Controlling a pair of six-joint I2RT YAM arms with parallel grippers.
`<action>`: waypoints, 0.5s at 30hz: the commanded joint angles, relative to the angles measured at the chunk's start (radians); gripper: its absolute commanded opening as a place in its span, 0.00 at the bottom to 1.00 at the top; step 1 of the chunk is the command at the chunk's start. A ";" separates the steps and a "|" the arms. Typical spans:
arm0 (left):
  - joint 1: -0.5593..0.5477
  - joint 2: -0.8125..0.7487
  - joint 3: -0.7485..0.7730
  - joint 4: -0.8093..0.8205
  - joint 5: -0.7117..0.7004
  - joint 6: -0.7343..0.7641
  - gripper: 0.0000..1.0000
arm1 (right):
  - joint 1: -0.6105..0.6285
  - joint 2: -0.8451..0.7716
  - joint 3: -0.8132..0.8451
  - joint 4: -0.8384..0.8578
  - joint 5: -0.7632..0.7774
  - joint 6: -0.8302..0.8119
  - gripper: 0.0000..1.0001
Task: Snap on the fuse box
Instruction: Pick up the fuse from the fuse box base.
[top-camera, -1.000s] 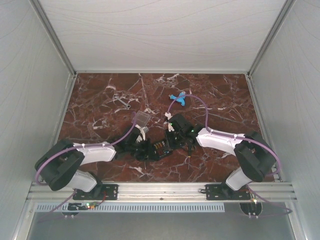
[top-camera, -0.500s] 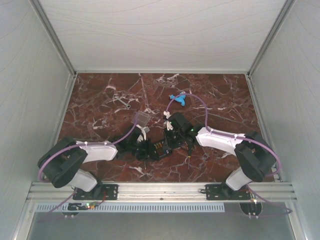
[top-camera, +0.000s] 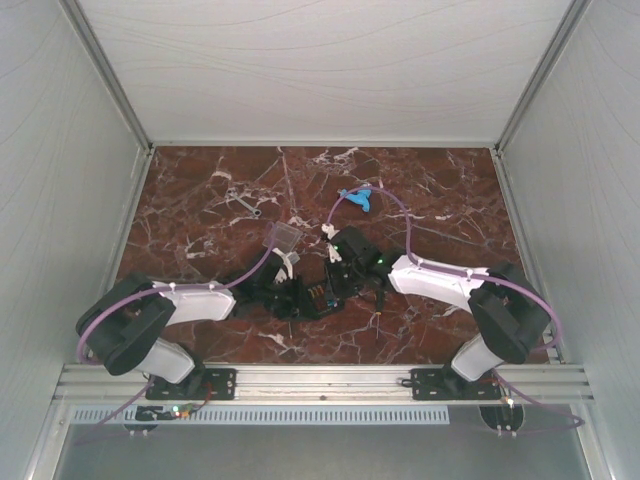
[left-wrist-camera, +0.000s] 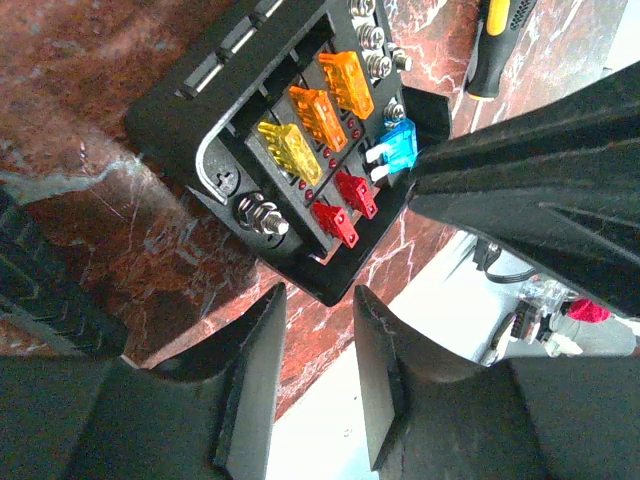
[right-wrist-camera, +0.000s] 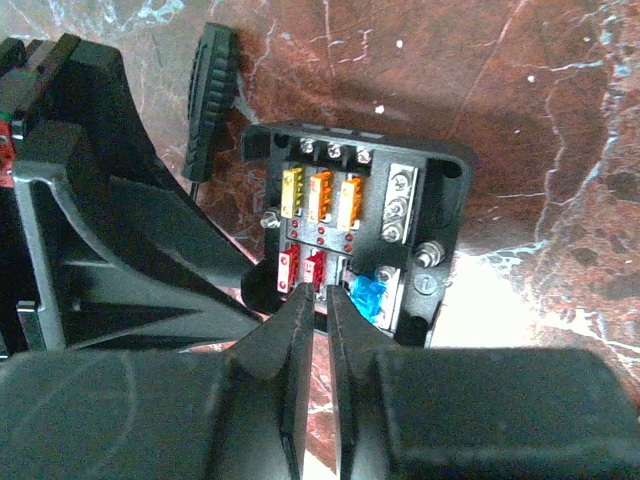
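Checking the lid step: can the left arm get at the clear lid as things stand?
Probably yes: the clear lid lies uncovered just beyond the left pincer, and nothing seems to lie between them, though that pincer sits at the fuse box.

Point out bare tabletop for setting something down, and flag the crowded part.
Bare: the far right, between the blue piece and the right wall; the left, between the wrench and the left wall; the far strip behind both. Crowded: the centre, where left hand and right hand meet at the fuse box, clear lid just behind.
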 joint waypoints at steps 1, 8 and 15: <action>-0.005 0.003 0.031 0.049 0.004 -0.013 0.33 | 0.015 0.003 0.027 -0.018 0.015 -0.012 0.08; -0.003 -0.006 0.026 0.041 -0.002 -0.019 0.34 | 0.000 -0.029 0.007 -0.022 0.131 0.004 0.18; -0.004 -0.006 0.026 0.036 -0.004 -0.020 0.34 | -0.005 0.012 0.013 0.009 0.116 0.012 0.19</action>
